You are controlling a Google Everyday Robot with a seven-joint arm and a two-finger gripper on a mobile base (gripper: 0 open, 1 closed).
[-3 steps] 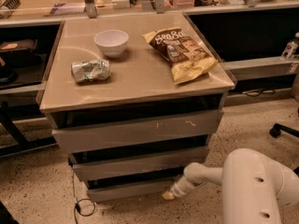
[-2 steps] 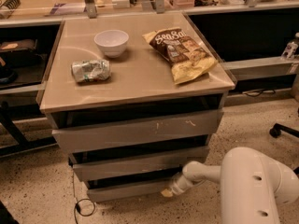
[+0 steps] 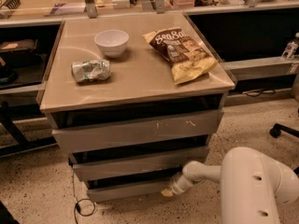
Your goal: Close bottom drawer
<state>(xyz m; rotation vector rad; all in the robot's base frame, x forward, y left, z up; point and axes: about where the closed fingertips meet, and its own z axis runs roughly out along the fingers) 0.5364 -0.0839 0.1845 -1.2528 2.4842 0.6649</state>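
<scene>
The bottom drawer is the lowest and narrowest grey front of the cabinet, with a plain face; it stands out only a little, with a dark gap above it. My gripper reaches in from the right on a white arm and its tip touches the right end of that drawer front. The middle drawer and the top drawer, which has orange scratch marks, sit above it and also stand slightly out.
On the cabinet top are a white bowl, a crushed can and a chip bag. A cable lies on the speckled floor at the lower left. An office chair base is at the right.
The arm and gripper have shifted slightly left toward the cabinet, and the bottom drawer front has not moved. The things on top have not moved.
</scene>
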